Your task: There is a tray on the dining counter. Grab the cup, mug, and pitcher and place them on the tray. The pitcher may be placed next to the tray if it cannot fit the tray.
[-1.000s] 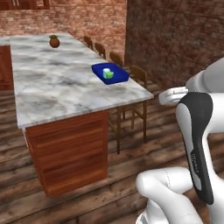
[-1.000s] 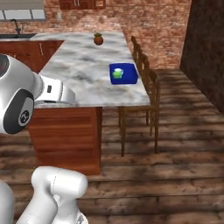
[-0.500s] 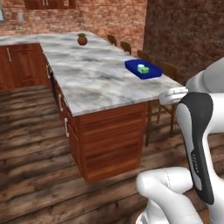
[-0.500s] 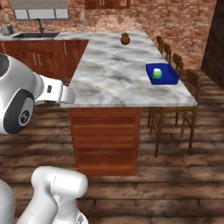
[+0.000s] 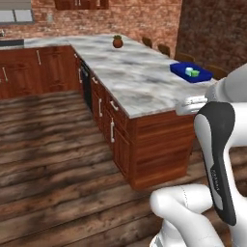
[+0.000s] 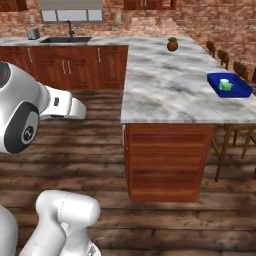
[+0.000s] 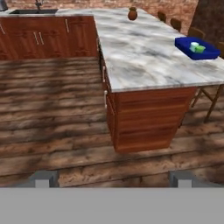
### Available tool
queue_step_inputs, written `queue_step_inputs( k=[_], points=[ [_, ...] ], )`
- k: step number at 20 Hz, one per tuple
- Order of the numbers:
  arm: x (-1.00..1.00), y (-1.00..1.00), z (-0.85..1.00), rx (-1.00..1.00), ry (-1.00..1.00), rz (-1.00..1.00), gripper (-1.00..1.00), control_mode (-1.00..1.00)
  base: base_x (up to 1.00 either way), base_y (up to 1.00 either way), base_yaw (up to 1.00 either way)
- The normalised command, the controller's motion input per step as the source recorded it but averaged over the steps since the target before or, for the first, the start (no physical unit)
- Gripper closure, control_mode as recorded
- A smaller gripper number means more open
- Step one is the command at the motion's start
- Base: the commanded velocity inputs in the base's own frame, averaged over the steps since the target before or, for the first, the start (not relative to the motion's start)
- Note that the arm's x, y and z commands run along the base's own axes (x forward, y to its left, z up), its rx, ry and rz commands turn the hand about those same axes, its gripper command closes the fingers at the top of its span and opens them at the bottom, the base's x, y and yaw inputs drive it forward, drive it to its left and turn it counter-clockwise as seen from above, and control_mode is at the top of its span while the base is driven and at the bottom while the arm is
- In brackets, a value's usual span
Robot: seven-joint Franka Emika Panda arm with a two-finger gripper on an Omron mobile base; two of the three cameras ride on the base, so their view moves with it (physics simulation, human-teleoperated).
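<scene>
Well apart from the wide-open, empty end effector (image 7: 111, 179), the tray (image 7: 209, 53) (cup (image 7: 200, 49) inside) sits on the dining counter (image 7: 148, 57).

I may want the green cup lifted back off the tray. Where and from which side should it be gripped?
Take the green cup by its upper wall, from above: the tray has a low rim around it and the mug sits close beside it, so a sideways approach looks crowded.
</scene>
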Motion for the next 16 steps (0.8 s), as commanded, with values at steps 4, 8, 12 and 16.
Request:
queue_step_inputs(
  k=[4,8,12,16],
  points=[
    [0.0,0.0,0.0,0.0,0.0,0.0,-1.0,1.0,0.0,1.0,0.07],
    [0.0,0.0,0.0,0.0,0.0,0.0,-1.0,1.0,0.0,1.0,0.06],
    [0.0,0.0,0.0,0.0,0.0,0.0,-1.0,1.0,0.06,1.0,0.05],
    [0.0,0.0,0.0,0.0,0.0,0.0,-1.0,1.0,0.64,1.0,0.01]
  ],
)
